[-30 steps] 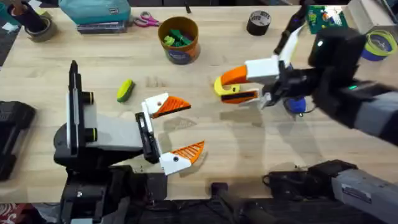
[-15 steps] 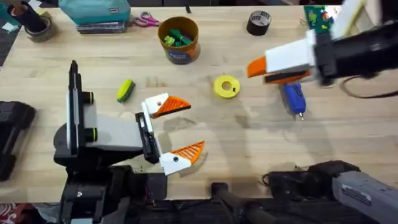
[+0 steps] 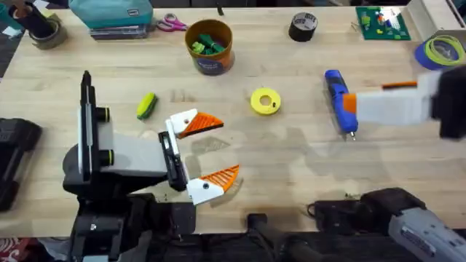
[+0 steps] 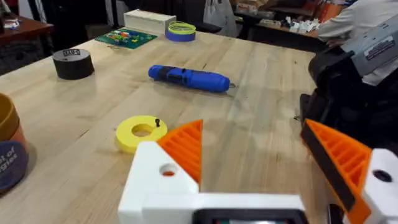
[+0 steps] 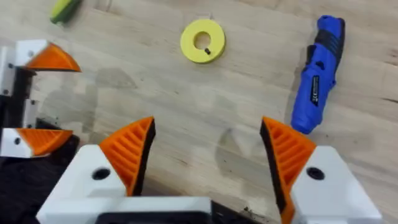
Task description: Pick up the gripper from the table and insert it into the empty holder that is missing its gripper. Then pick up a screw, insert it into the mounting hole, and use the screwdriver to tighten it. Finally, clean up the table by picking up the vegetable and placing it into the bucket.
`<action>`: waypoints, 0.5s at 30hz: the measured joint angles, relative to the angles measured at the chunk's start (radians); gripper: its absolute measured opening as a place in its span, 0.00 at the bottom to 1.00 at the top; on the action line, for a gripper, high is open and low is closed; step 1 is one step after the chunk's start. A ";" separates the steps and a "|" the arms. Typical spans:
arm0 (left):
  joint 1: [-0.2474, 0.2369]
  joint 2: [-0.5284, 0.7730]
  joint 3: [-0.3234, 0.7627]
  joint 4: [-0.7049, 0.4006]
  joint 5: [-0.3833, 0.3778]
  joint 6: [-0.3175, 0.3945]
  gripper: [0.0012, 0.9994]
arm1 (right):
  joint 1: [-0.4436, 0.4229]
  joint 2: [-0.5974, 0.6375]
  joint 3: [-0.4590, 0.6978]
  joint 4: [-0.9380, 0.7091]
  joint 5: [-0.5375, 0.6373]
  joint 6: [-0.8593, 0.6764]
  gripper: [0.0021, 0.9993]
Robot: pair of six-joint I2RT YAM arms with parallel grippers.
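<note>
My left gripper (image 3: 218, 151) rests open near the table's front. Both of its white holders (image 3: 183, 120) carry an orange ribbed gripper pad (image 3: 204, 124). The blue screwdriver (image 3: 338, 98) lies flat at the right, and my right gripper (image 3: 386, 108) hovers just right of it, blurred. In the right wrist view the right gripper (image 5: 208, 155) is open and empty over bare table. A small dark screw (image 5: 207, 50) sits on a yellow spool (image 3: 265, 101). The yellow-and-green vegetable (image 3: 146, 105) lies left of centre. The bucket (image 3: 209, 45) stands at the back, holding dark green pieces.
A black tape roll (image 3: 303, 26), a green circuit board (image 3: 380, 22) and a blue tape roll (image 3: 443, 51) sit at the back right. Pink scissors (image 3: 171, 24) and a teal box (image 3: 109, 14) are at the back left.
My right gripper has pulled away from the yellow spool and travelled right, past the screwdriver toward the table's right edge. The spool, screwdriver and left arm have stayed put.
</note>
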 joint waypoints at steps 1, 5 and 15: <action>0.000 0.000 0.000 0.000 0.000 0.000 0.99 | 0.000 -0.024 -0.017 0.000 0.010 -0.003 1.00; 0.000 0.000 0.000 0.000 0.000 0.000 0.99 | 0.000 -0.093 -0.116 0.025 0.031 -0.004 1.00; 0.000 0.000 0.000 0.000 0.000 0.000 0.99 | 0.074 -0.110 -0.231 0.052 0.032 -0.004 1.00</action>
